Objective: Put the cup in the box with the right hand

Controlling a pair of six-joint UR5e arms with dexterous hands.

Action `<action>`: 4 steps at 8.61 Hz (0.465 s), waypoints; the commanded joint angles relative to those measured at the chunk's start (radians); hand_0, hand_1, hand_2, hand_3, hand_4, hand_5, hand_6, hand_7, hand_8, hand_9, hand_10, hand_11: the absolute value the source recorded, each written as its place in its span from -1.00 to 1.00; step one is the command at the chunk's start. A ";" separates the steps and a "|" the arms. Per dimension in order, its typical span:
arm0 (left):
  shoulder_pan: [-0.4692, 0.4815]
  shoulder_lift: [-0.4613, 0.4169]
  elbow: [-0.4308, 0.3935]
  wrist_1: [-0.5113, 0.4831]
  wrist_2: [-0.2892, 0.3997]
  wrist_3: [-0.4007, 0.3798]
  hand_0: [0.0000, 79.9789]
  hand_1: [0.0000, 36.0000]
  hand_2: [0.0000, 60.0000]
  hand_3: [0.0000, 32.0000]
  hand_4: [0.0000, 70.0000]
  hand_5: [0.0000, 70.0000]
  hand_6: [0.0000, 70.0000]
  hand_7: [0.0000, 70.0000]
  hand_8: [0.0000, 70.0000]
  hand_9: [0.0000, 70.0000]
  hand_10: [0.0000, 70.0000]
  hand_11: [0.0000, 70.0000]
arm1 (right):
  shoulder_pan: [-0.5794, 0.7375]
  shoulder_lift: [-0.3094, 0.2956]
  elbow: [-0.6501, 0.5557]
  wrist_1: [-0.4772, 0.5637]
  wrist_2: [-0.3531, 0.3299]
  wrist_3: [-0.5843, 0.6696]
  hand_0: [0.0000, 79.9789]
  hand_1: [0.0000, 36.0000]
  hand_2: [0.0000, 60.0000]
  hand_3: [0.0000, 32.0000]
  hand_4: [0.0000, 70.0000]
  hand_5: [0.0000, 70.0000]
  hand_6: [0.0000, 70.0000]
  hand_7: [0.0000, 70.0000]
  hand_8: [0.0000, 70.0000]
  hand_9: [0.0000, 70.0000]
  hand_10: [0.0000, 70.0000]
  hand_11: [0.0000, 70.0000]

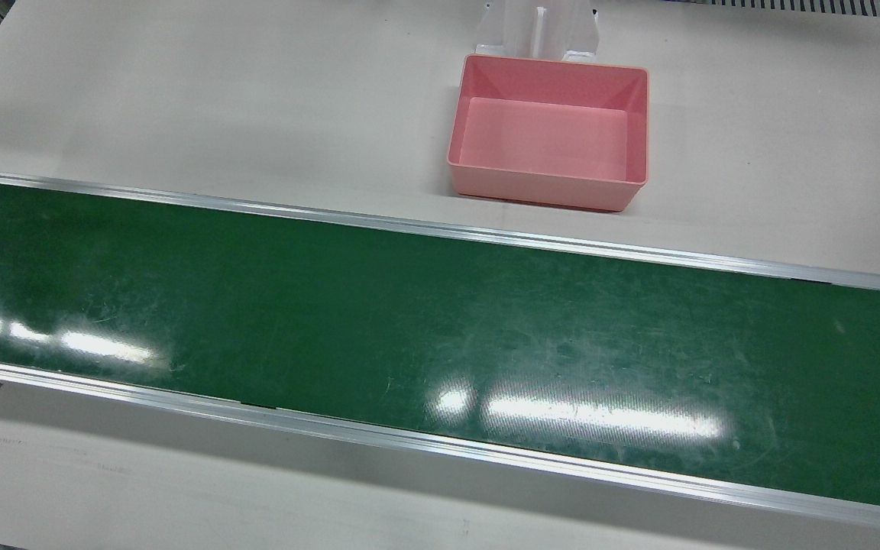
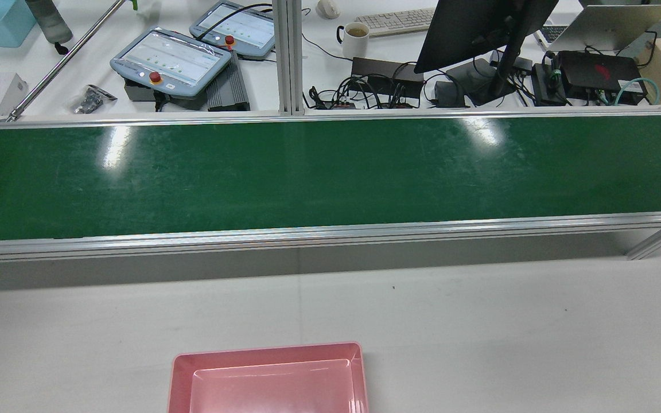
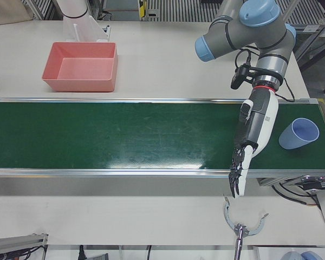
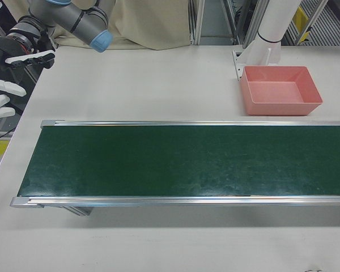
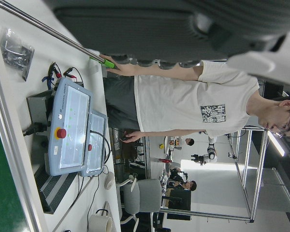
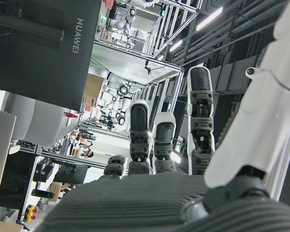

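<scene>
Left robot hand [image 3: 252, 135]: fingers extended, empty, over the belt's [image 3: 124, 138] near edge. Cup [image 3: 298, 133]: upright at belt end. Right robot hand [image 4: 8, 71]: spread, empty, off-belt. Box [image 3: 81, 66]: on desk [image 3: 168, 65], vacant.

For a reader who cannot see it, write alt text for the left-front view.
The robot's left hand hangs over the green conveyor belt, fingers pointing down past its near edge and holding nothing, with a light blue cup standing upright on the belt beside it. An empty pink box sits on the white table beyond the belt.
</scene>
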 commanded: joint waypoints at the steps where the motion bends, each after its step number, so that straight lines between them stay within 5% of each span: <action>1: 0.000 0.000 0.000 0.000 0.000 0.000 -1.00 -1.00 -1.00 -1.00 -1.00 -1.00 -1.00 -1.00 -1.00 -1.00 -1.00 -1.00 | -0.004 0.001 -0.001 0.000 0.000 -0.001 0.32 -0.83 -1.00 -1.00 0.55 -0.87 -0.25 1.00 -0.25 0.43 -0.87 -0.79; 4: 0.002 -0.001 0.003 -0.002 0.000 0.000 -1.00 -1.00 -1.00 -1.00 -1.00 -1.00 -1.00 -1.00 -1.00 -1.00 -1.00 -1.00 | -0.010 -0.001 -0.005 0.000 0.000 -0.001 0.32 -0.83 -1.00 -1.00 0.59 -0.87 -0.24 1.00 -0.25 0.43 -0.86 -0.78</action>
